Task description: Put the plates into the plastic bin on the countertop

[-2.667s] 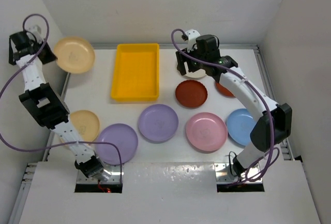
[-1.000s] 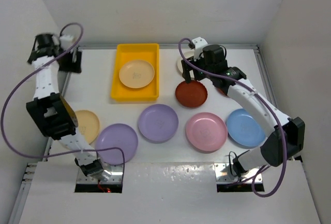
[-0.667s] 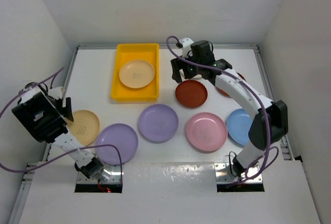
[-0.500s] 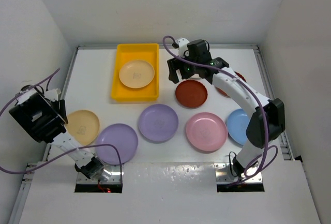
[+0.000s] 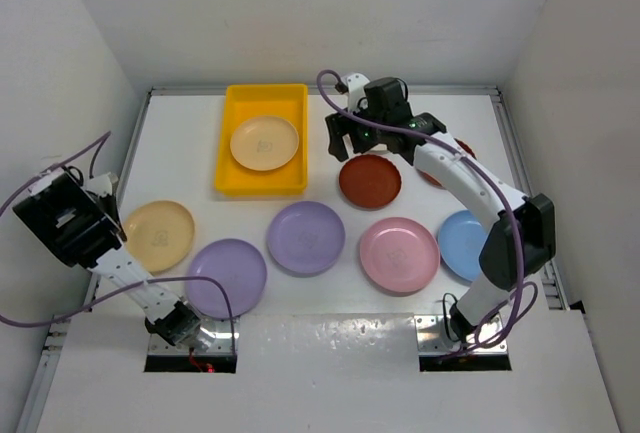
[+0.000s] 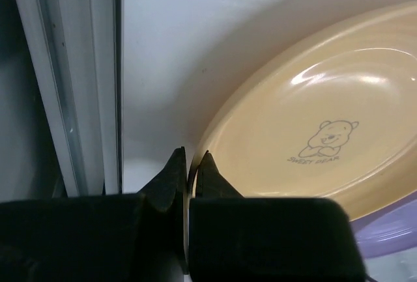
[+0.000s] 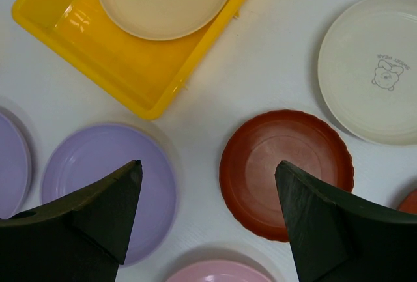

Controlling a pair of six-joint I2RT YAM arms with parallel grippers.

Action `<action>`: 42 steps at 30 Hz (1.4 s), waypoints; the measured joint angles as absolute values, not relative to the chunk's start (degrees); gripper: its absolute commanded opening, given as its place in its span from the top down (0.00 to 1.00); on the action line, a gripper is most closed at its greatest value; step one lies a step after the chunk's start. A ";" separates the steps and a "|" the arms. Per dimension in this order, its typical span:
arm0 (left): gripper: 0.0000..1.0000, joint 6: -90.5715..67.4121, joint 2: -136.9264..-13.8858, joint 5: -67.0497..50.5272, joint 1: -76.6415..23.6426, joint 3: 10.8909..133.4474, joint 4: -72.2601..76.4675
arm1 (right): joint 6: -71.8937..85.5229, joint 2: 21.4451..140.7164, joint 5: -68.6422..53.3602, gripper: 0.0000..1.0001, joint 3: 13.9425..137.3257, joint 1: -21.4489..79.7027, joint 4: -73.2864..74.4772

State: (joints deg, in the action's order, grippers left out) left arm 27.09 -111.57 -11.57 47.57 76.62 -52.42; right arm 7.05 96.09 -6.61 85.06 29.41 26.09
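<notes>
My left gripper is shut on the near rim of a tan plate with a bear print, at the table's left edge. The yellow plastic bin at the back holds one tan plate. My right gripper is open and empty, hovering above the countertop between a lavender plate and a brown-red plate. A cream plate lies beyond it and is hidden by the arm in the top view.
On the white countertop lie two lavender plates, a pink plate, a blue plate and a second red plate half under the right arm. A metal rail runs beside the left gripper.
The left arm set its tan plate in the bin, swung back to the left edge and closed on the tan plate there. The right gripper shifted a little left over the brown-red plate.
</notes>
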 measured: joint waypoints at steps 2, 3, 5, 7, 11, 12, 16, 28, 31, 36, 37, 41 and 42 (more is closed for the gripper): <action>1.00 26.28 -112.36 -12.82 47.57 78.63 -53.32 | 7.03 95.50 -6.31 0.18 84.62 29.41 26.06; 1.00 25.82 -112.64 -13.61 47.57 80.16 -53.89 | 7.05 95.18 -6.13 0.18 84.36 29.41 26.00; 1.00 24.49 -112.73 -15.31 47.57 84.05 -54.35 | 7.03 94.59 -5.91 0.18 84.03 29.41 25.98; 1.00 22.79 -112.68 -16.84 47.11 88.79 -54.08 | 6.98 94.02 -5.58 0.18 83.66 29.41 25.71; 1.00 18.46 -110.08 -18.98 44.97 96.40 -49.67 | 6.94 92.77 -4.67 0.18 82.00 29.41 25.10; 1.00 17.08 -109.01 -19.70 43.92 97.78 -48.66 | 7.01 92.40 -4.47 0.18 81.30 29.41 24.80; 1.00 10.83 -105.78 -23.07 36.56 104.16 -44.77 | 7.16 91.35 -4.01 0.18 79.40 29.41 24.47; 1.00 2.59 -114.19 -24.01 9.08 108.27 -39.27 | 7.77 86.00 -0.47 0.18 73.91 29.41 23.29; 1.00 2.52 -118.43 -22.22 5.56 108.38 -39.11 | 8.03 84.07 0.30 0.18 72.05 29.41 22.50; 1.00 2.50 -123.74 -20.25 3.11 110.89 -38.98 | 9.17 82.85 1.34 0.18 71.05 29.41 22.26; 1.00 2.50 -124.20 -19.81 2.94 110.98 -38.72 | 9.30 82.83 1.50 0.18 71.02 29.41 22.28; 0.95 2.55 -124.77 -18.02 2.57 110.89 -38.41 | 9.58 82.50 2.09 0.18 70.67 29.45 22.31; 0.90 2.70 -124.77 -17.54 2.52 110.69 -38.26 | 9.67 82.26 2.28 0.18 70.52 29.45 22.31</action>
